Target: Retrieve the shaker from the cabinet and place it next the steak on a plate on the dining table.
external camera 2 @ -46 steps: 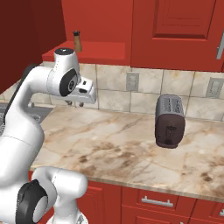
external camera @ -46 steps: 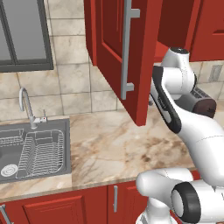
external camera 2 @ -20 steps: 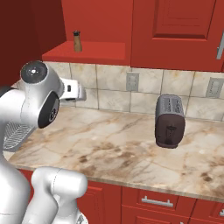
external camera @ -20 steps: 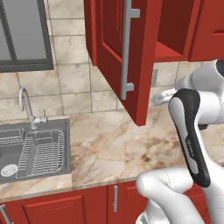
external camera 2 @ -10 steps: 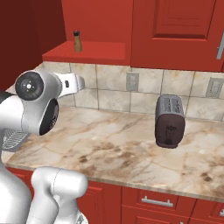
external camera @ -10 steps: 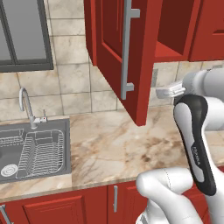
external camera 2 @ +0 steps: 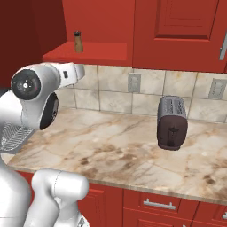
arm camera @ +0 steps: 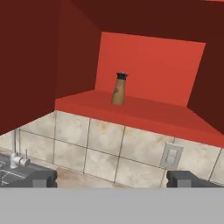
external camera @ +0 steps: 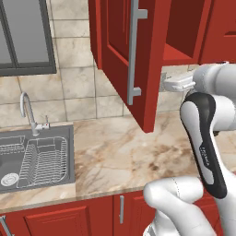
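Swung the arm round so the hand now faces the open cabinet (external camera: 138, 50). My gripper (arm camera: 109, 178) sits below shelf level, fingers spread wide, lining up on the shaker (arm camera: 118, 89) standing upright on the shelf.

Pretty clearly a home kitchen: red cabinets (external camera: 133, 60), marble counter (external camera 2: 133, 150) with tile backsplash, a steel sink (external camera: 34, 156) with faucet, and a toaster (external camera 2: 172, 123) by the wall outlets.
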{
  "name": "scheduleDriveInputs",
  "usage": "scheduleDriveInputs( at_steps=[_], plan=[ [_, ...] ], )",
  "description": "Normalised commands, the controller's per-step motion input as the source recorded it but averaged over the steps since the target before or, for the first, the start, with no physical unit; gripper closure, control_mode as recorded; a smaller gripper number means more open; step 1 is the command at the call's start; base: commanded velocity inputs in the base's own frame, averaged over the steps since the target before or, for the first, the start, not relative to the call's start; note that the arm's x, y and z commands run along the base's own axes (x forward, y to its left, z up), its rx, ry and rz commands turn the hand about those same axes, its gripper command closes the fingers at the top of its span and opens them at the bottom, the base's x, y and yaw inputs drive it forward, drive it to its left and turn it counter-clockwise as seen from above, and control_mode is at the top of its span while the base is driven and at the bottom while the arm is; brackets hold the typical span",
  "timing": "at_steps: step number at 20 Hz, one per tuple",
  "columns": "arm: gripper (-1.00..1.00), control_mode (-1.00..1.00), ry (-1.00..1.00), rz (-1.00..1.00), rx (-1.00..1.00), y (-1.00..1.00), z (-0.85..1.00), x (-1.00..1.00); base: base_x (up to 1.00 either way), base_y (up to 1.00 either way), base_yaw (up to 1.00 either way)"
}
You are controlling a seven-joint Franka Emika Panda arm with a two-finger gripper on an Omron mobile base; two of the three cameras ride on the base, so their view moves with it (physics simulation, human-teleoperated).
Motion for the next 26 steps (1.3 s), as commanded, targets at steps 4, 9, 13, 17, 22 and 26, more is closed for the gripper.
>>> scheduleDriveInputs(
  at_steps=[4, 9, 13, 17, 22, 26],
  plan=[
    [-1.0, -1.0, 0.0, 0.02, 0.06, 0.0, 0.5, 0.13, 0.0, 0.0, 0.0],
    [-1.0, -1.0, 0.0, 0.04, 0.04, 0.07, 0.49, 0.18, 0.0, 0.0, 0.0],
    [-1.0, -1.0, -0.02, 0.01, 0.01, 0.21, 0.33, 0.18, 0.0, 0.0, 0.0],
    [-1.0, -1.0, -0.08, 0.0, 0.0, 0.19, 0.16, 0.1, 0.0, 0.0, 0.0],
    [-1.0, -1.0, -0.08, -0.06, 0.0, 0.17, 0.0, 0.25, 0.0, 0.0, 0.0],
    [-1.0, -1.0, -0.03, -0.08, 0.0, 0.11, 0.0, 0.46, 0.0, 0.0, 0.0]
  ],
)
